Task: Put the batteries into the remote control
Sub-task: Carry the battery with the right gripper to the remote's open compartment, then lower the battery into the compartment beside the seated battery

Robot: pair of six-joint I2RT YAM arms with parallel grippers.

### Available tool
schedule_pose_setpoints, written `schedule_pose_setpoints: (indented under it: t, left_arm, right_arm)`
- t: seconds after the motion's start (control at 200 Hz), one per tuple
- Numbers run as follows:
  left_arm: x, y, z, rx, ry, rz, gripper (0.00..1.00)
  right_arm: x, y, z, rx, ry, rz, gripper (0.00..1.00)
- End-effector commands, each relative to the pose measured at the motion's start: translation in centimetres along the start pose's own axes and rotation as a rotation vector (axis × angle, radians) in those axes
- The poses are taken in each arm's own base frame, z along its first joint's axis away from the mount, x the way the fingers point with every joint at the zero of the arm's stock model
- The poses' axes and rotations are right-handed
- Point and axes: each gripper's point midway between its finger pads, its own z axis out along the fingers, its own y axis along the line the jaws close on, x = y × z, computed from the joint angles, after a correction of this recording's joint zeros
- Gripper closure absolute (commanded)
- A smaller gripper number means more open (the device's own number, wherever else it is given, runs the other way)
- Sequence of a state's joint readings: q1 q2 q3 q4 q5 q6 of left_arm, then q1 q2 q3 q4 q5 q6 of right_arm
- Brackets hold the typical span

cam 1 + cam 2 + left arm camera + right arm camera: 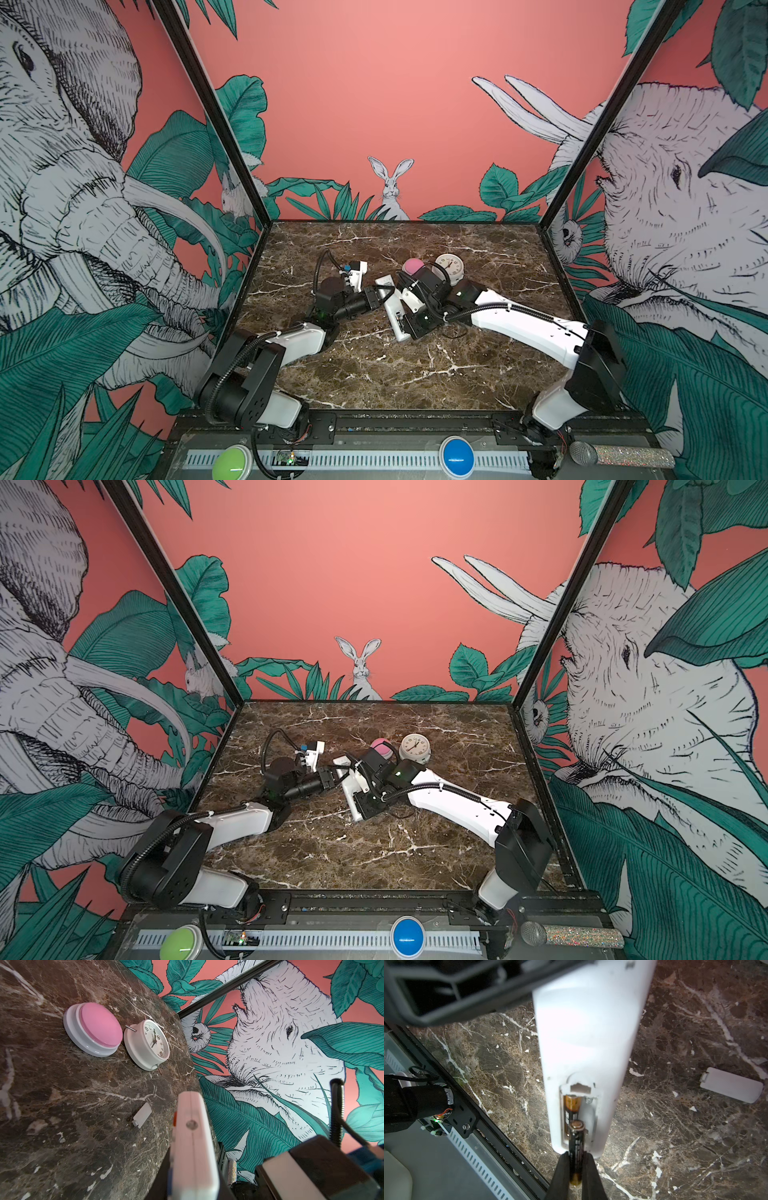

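The white remote control (587, 1032) hangs above the marble top with its plain back facing the right wrist camera and its battery recess uncovered. My left gripper (193, 1184) is shut on its edges near one end, and in both top views that gripper (376, 297) reaches in from the left. One battery (572, 1109) lies in the recess. A second battery (576, 1147) is pinched between the fingers of my right gripper (576, 1167), its tip over the empty slot beside the first. In a top view the right gripper (365, 804) sits at the remote's near end.
The loose white battery cover (731, 1086) lies flat on the marble beside the remote. A pink dome button (412, 266) and a round white clock (449, 266) stand just behind the grippers. The table's black front rail (471, 1113) runs close by.
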State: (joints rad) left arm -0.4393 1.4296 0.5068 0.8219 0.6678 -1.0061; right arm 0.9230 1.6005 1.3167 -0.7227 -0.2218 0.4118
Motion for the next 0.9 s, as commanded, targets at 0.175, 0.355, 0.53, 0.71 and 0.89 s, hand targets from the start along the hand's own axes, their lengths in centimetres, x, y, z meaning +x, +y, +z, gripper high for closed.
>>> schedule_pose_setpoints:
  t: [0.175, 0.355, 0.53, 0.71, 0.89]
  left_arm:
    - [-0.32, -0.84, -0.46, 0.041, -0.025, 0.009, 1.00]
    - [-0.41, -0.97, -0.40, 0.049, -0.030, 0.002, 1.00]
    - [-0.50, -0.95, -0.34, 0.053, -0.032, -0.001, 1.00]
    - [-0.50, -0.92, -0.29, 0.062, -0.036, -0.012, 1.00]
    - [-0.41, -0.88, -0.35, 0.065, -0.038, -0.015, 1.00]
  right_arm:
    - [-0.11, -0.34, 0.43, 0.043, 0.027, 0.012, 1.00]
    - [-0.12, -0.63, 0.50, 0.060, 0.031, 0.026, 1.00]
    - [-0.44, -0.69, 0.74, 0.066, 0.031, 0.035, 1.00]
    - [-0.75, -0.67, 0.82, 0.073, 0.033, 0.035, 1.00]
    - [-0.78, -0.78, 0.87, 0.082, 0.039, 0.034, 0.98]
